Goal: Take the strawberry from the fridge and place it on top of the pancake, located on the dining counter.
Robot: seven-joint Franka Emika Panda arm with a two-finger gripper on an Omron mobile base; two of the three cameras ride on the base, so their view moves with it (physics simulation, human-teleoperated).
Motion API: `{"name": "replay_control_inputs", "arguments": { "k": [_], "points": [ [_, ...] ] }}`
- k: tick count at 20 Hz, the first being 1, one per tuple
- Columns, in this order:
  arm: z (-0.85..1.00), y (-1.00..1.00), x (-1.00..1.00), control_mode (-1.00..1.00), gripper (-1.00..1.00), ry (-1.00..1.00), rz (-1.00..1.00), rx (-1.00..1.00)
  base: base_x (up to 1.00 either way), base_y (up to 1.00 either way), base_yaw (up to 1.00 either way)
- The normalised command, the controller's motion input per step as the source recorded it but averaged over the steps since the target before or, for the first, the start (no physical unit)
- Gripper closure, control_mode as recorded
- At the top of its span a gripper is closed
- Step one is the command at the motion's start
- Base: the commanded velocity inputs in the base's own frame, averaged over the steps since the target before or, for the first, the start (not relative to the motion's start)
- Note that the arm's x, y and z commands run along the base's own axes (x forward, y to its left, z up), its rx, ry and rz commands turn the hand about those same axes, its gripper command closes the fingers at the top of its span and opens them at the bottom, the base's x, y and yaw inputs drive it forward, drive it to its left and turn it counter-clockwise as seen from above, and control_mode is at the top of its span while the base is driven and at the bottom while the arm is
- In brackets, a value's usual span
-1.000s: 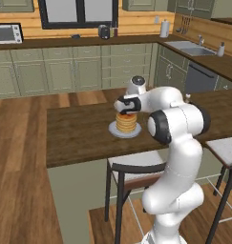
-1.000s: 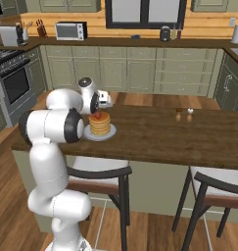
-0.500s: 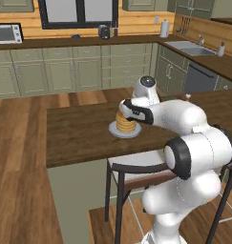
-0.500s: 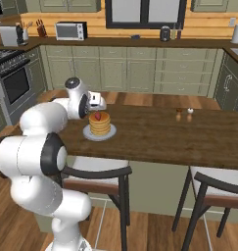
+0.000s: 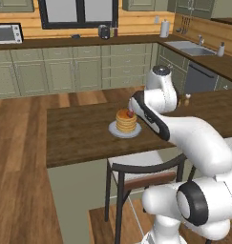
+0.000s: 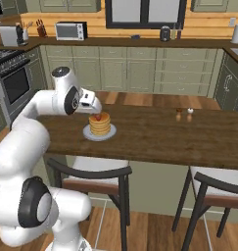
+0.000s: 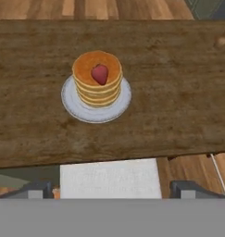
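since the strawberry already lies on top of the pancake, close to the middle of the stack, the placing looks done, and what remains is mostly a matter of not undoing it. the stack sits on its small grey plate on the dining counter, a little in from the near edge. the gripper hangs well above and back from the plate, its two fingers spread about as wide as they go, with nothing between them and nothing in hold.

the main risk i see is the berry itself: it is small, round, and only resting on a flat top, so a knock to the plate or stack could roll it off onto the wood. a low sweep of the arm across the counter would be the likely cause, since in the right base view the wrist sits just beside the stack. the chair below the counter edge is another thing the elbow could catch. lifting the arm straight away from the counter seems safest.
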Motion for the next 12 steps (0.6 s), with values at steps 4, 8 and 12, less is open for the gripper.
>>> {"name": "replay_control_inputs", "arguments": {
  "k": [4, 8, 12],
  "points": [
    [-0.24, -0.07, -0.99, -1.00, -1.00, 0.23, -0.03, 0.00, 0.00, 0.00, 0.00],
    [-0.29, 0.08, -1.00, -1.00, -1.00, 0.08, 0.03, 0.00, 0.00, 0.00, 0.00],
    [-0.01, 0.35, -0.94, -1.00, -1.00, -0.04, 0.18, 0.00, 0.00, 0.00, 0.00]
  ]
}}
